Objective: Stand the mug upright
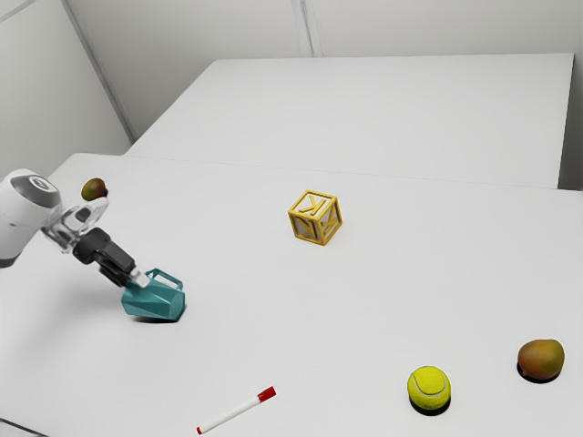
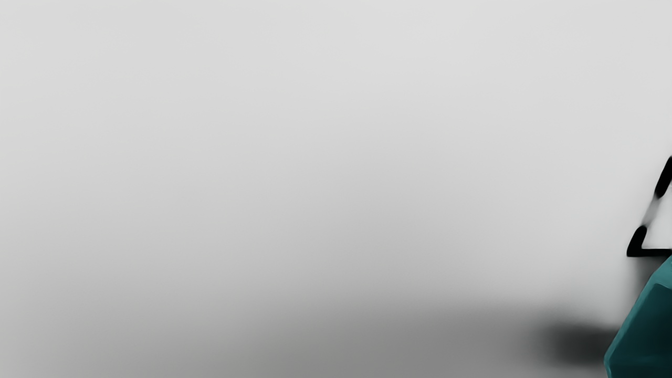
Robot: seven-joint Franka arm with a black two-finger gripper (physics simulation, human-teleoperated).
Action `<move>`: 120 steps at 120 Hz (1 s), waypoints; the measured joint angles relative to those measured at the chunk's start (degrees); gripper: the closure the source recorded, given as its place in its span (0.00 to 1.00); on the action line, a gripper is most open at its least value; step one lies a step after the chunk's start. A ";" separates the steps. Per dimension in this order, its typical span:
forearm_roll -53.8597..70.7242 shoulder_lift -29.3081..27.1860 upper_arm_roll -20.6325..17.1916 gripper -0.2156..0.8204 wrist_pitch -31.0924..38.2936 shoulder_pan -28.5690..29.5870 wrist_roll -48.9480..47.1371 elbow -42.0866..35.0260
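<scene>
Just below the gripper [image 1: 139, 278], the mug [image 1: 157, 302] lies on its side; I cannot tell how open the gripper is or whether it holds anything.

Rounded white arm [image 1: 23, 214], seemingly translucent wrist [image 1: 71, 228], black pincer [image 1: 140, 279].

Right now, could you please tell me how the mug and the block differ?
The mug is teal, while the block is yellow-framed with pale panels. The mug lies on its side; the block sits flat on one face. The mug has a handle, the block has letters. The end effector is at the mug, away from the block. Both have angular, flat-sided shapes.
</scene>
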 joint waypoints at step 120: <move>2.99 -7.07 -8.87 0.96 5.25 -0.46 3.10 -0.45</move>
